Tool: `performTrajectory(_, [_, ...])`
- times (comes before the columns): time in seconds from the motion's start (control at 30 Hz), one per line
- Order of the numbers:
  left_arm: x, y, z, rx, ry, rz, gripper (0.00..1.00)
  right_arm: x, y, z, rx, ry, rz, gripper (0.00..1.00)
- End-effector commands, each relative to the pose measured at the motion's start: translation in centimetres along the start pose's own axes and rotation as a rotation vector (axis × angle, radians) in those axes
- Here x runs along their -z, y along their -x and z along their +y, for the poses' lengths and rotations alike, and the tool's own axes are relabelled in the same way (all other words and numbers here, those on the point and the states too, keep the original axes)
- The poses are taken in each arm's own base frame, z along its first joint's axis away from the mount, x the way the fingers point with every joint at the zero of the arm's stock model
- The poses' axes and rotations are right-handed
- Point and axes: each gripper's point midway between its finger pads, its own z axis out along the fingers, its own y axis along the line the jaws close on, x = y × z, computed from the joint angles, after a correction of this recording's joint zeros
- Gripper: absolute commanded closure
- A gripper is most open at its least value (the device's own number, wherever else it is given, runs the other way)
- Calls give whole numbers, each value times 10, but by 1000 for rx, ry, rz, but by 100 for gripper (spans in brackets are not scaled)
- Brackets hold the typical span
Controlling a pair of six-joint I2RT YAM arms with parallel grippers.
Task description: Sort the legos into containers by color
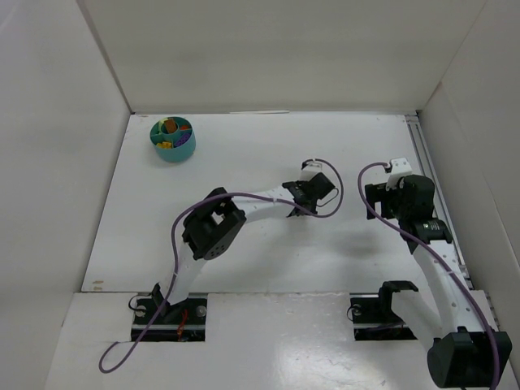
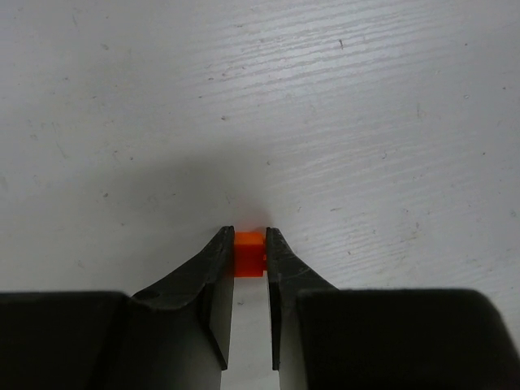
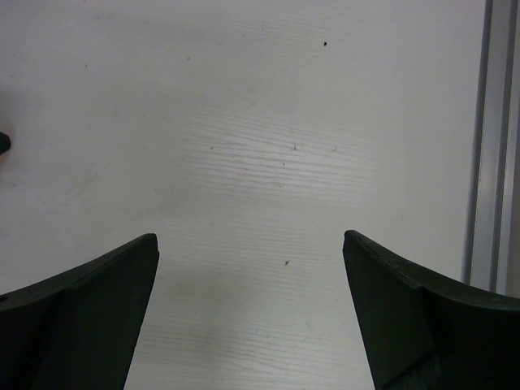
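Brick, red-orange, sits pinched between the left jaws at lower centre; teal tub lies overhead view's upper left; right jaws gape empty.

Orange brick partly hidden between left fingers.

My left tool has matt black plastic fingers. The lego is smooth orange plastic. The counter is white-painted and matt, with fine wood grain and dark specks. The rail at its right edge is satin metal.
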Motion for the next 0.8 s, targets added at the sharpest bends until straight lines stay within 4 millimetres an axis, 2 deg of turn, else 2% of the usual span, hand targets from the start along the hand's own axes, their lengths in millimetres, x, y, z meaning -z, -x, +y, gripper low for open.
performTrajectory(0.0, [33,32,16,15,34,-66,100,3,12,-7,6,-26,-32,1])
performTrajectory(0.03, [36,49,25,42,56,-102,100,3,12,-5,7,-16,-33,1])
performTrajectory(0.07, [40,56,32,56,63,-108,100,3,15,-6,7,-17,-44,1])
performTrajectory(0.1, [51,72,38,84,55,-136,100,3,13,-2,7,-1,-47,1])
performTrajectory(0.13, [49,83,60,116,94,-152,100,3,16,-3,19,-3,-59,1])
performTrajectory(0.2, [53,94,86,143,143,-186,100,1,19,5,41,48,-82,1])
performTrajectory(0.23, [62,109,97,173,155,-227,100,-1,19,10,43,74,-92,1])
performTrajectory(0.27, [62,123,124,198,208,-251,100,-1,25,17,59,118,-121,1])
performTrajectory(0.3, [60,128,138,208,230,-253,100,-2,32,20,64,133,-156,1])
performTrajectory(0.33, [68,148,149,236,236,-284,100,-4,35,22,66,146,-167,1])
performTrajectory(0.37, [68,163,179,283,281,-295,100,-8,36,23,66,157,-169,1])
performTrajectory(0.43, [74,191,204,303,312,-334,100,-13,44,24,70,161,-196,1])
performTrajectory(0.47, [74,203,236,322,384,-356,100,-18,52,20,71,150,-205,1])
performTrajectory(0.53, [79,221,260,338,424,-381,100,-26,59,17,69,137,-198,1])
performTrajectory(0.57, [83,241,270,356,439,-415,100,-33,66,15,68,139,-186,1])
performTrajectory(0.6, [84,248,295,376,471,-410,100,-37,69,14,67,141,-179,1])
performTrajectory(0.63, [86,256,307,386,489,-417,100,-41,73,14,66,142,-173,1])
performTrajectory(0.67, [97,279,317,417,491,-462,100,-46,75,13,65,144,-164,1])
performTrajectory(0.7, [86,276,329,420,520,-431,100,-53,81,12,64,146,-155,1])
performTrajectory(0.73, [87,283,347,445,535,-438,100,-57,82,11,62,148,-141,1])
performTrajectory(0.77, [88,290,356,446,545,-450,100,-61,85,11,62,149,-137,1])
